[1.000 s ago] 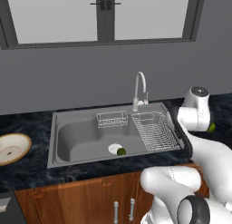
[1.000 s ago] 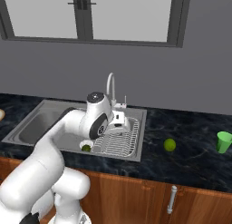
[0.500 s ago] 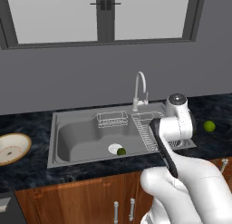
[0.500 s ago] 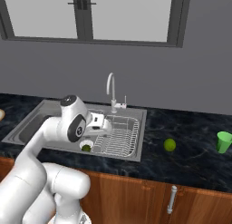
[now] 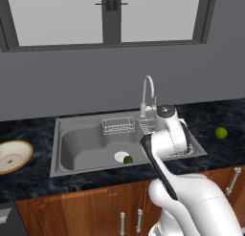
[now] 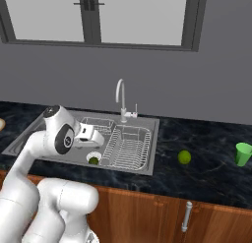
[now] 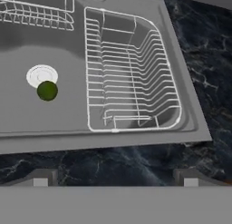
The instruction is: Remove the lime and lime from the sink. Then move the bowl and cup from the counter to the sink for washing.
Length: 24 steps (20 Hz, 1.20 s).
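The claw (image 7: 115,180) is hanging spread wide and empty above the sink's front rim, its two dark tips (image 7: 41,177) framing the wire dish rack (image 7: 131,69) below. In the sink (image 5: 81,139), the darker lime (image 7: 47,90) is lying touching the front edge of the white drain (image 7: 41,75), still waiting to be lifted out. The brighter lime (image 6: 184,157) is already resting on the bench (image 6: 206,163) to the right of the basin, well short of the green cup (image 6: 243,154) near the bench's right end. The bowl (image 5: 13,156) is sitting untouched at the bench's left end (so one job of four looks done). Compared with a second ago, the arm is swinging back from the bench's right side toward the basin, while limes, cup and bowl are staying put.
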### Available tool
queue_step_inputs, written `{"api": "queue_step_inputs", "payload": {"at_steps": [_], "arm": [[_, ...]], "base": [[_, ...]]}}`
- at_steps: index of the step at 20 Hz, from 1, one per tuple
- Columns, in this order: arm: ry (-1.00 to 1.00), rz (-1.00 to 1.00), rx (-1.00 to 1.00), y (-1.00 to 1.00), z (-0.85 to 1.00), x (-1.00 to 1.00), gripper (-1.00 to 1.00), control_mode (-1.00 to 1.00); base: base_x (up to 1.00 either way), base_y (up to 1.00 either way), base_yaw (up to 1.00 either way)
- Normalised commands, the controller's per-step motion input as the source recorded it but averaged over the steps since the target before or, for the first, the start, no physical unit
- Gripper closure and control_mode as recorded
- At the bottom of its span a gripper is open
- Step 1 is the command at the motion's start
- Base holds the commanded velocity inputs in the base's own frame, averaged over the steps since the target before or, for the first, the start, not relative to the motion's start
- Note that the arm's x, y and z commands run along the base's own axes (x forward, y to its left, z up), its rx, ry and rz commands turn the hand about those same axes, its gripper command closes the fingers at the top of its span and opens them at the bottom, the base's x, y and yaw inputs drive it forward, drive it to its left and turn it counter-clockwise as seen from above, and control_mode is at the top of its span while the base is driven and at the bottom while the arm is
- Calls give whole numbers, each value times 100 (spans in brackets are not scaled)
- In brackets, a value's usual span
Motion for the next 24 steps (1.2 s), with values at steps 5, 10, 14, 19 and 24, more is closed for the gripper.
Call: {"api": "queue_step_inputs", "payload": {"at_steps": [5, 10, 14, 19, 24], "arm": [[0, -1, 0, 48, 4, 16, -100, -100], [5, 0, 0, 36, 0, 24, -100, -100], [20, 0, 0, 21, 0, 30, -100, -100], [21, 0, 0, 11, 0, 32, -100, -100], [13, 0, 0, 5, 0, 26, -100, -100]], "base": [[0, 0, 0], [0, 0, 0], [0, 0, 0], [0, 0, 0], [0, 0, 0]]}}
